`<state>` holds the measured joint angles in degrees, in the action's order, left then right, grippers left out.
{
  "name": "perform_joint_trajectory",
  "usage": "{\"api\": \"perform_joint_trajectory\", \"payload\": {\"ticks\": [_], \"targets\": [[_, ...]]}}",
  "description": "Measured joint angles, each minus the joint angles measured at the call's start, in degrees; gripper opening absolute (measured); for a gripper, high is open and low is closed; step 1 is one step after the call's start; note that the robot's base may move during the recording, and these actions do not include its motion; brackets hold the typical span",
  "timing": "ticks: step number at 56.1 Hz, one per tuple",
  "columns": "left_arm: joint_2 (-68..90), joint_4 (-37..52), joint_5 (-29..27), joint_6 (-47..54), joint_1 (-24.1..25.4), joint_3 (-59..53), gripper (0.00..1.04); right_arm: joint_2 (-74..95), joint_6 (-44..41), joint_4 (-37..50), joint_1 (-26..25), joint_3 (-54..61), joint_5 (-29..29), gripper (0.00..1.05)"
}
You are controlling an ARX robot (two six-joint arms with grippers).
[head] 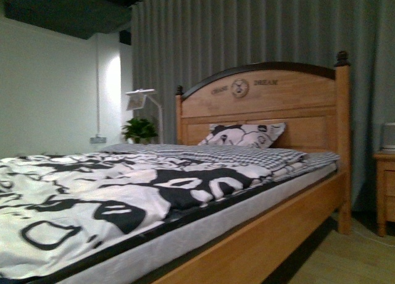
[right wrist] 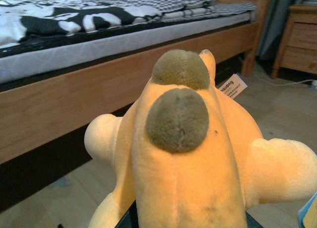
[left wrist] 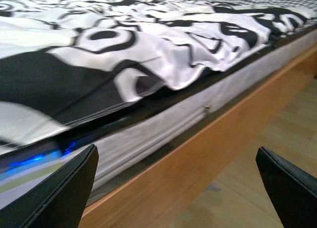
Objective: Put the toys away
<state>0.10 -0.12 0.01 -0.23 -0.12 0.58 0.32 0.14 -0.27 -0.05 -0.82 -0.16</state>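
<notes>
- Right gripper: its fingers are hidden under the soft orange-yellow plush animal (right wrist: 188, 163), which fills the right wrist view. The toy hangs clear of the pale wooden floor (right wrist: 44, 203), so I judge the gripper clamped on the toy's body.
- Left gripper (left wrist: 176, 188) is spread wide, with nothing between its 2 dark fingertips (left wrist: 64, 188). It hovers just beside the grey mattress edge (left wrist: 148, 134).
- The toy's 2 brownish nubs (right wrist: 177, 119) face the camera and a white paper tag (right wrist: 232, 85) sticks out behind. The toy is near the side rail of the light wooden bed (head: 278, 234), apparently not touching it.
- A black-and-white patterned duvet (head: 92, 197) covers the bed, and a wooden nightstand (head: 386, 185) stands by the headboard.
- The step in hand looks like the carry. The toy is picked up but not yet put away.
- None of the 3 views shows a box or basket, so the next move calls for finding the drop place. It also needs a firm hold, because the plump body may sag or slip.
</notes>
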Motion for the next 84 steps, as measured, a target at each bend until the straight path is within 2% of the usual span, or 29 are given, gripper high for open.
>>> {"api": "perform_joint_trajectory", "payload": {"ticks": [84], "targets": [[0.0,0.0,-0.09,-0.02,-0.02,0.0,0.98,0.0,0.0,0.0,0.0,0.0,-0.11,0.09]]}}
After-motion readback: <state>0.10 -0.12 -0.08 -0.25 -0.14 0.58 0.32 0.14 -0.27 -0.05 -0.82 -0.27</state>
